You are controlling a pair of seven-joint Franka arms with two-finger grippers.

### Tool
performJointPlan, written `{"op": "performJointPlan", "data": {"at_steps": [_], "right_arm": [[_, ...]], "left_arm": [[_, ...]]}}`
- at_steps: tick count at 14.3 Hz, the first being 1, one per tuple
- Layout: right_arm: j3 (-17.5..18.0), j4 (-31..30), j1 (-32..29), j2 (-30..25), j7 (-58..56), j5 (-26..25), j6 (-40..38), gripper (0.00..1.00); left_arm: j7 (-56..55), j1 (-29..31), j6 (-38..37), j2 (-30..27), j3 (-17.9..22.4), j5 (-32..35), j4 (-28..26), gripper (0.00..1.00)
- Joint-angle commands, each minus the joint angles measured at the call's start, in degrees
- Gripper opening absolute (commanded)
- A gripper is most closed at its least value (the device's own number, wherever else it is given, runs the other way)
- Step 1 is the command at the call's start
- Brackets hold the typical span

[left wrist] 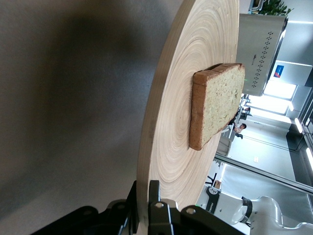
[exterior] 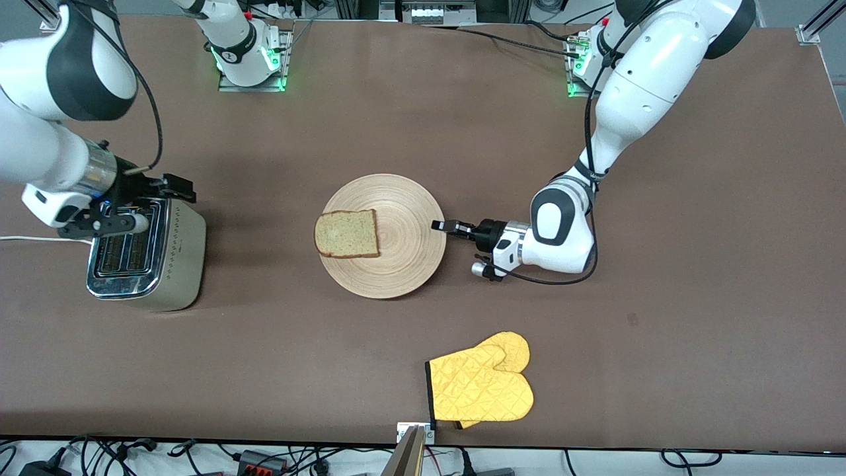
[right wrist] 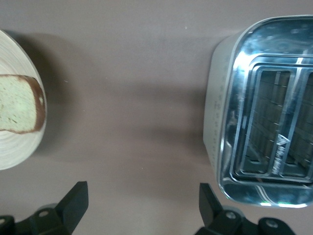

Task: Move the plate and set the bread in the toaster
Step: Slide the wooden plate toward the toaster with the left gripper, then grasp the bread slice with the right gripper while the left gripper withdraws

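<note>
no readable text; only an illegible logo mark on the toaster [right wrist: 281,147] top

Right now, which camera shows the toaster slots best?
The right wrist view: it looks straight down into the toaster. The front view shows it partly covered by the right gripper; the left wrist view shows only its side.

The shiny silver two-slot toaster [exterior: 149,254] has its top edge at twelve o'clock hidden under the right gripper [exterior: 122,215] in the front view; in the right wrist view its body [right wrist: 264,112] is cut off at three o'clock. The large round light-tan wooden plate [right wrist: 17,147] is cut off at nine o'clock there, as is the square slice of speckled bread [right wrist: 19,103]. In the left wrist view the plate [left wrist: 171,161] runs off at twelve and six o'clock, and the left gripper [left wrist: 146,215] is cut off at six o'clock.
</note>
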Motion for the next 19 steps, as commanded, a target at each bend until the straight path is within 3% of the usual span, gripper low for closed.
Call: {"op": "performJointPlan", "data": {"at_steps": [1,5,6,8,10,13,17,19], "right_arm": [[-0.1,-0.1,1.6,2.2,0.9,0.9,1.6,1.0],[-0.1,0.0,4.9,5.5,1.5,0.9,2.8,1.0],[-0.1,0.0,5.7,6.1,1.5,1.0,2.7,1.0],[-0.1,0.0,5.8,7.8,1.5,3.0,2.9,1.0],[-0.1,-0.1,5.8,9.1,1.5,6.6,3.3,1.0],[-0.1,-0.1,6.2,10.6,1.5,7.1,4.7,1.0],[-0.1,-0.1,8.9,15.5,1.5,10.3,8.7,1.0],[-0.1,-0.1,9.9,17.4,1.5,11.0,11.1,1.0]], "left_arm": [[-0.5,-2.8,1.5,1.5,0.8,-0.8,2.4,0.0],[-0.8,-5.2,5.1,2.2,0.8,-0.6,2.4,0.0],[-0.8,-5.1,5.0,2.2,0.8,-0.6,2.4,0.08],[-0.5,-4.9,5.0,2.2,1.1,-0.1,2.4,0.49],[-0.5,-4.7,5.7,1.5,1.7,4.7,2.4,1.0],[-0.1,-0.8,5.2,1.2,1.9,6.2,2.3,1.0],[-0.6,9.5,-5.1,-2.7,1.6,24.9,2.5,1.0],[-0.7,14.0,-10.3,-7.0,2.1,30.4,1.7,1.0]]}}
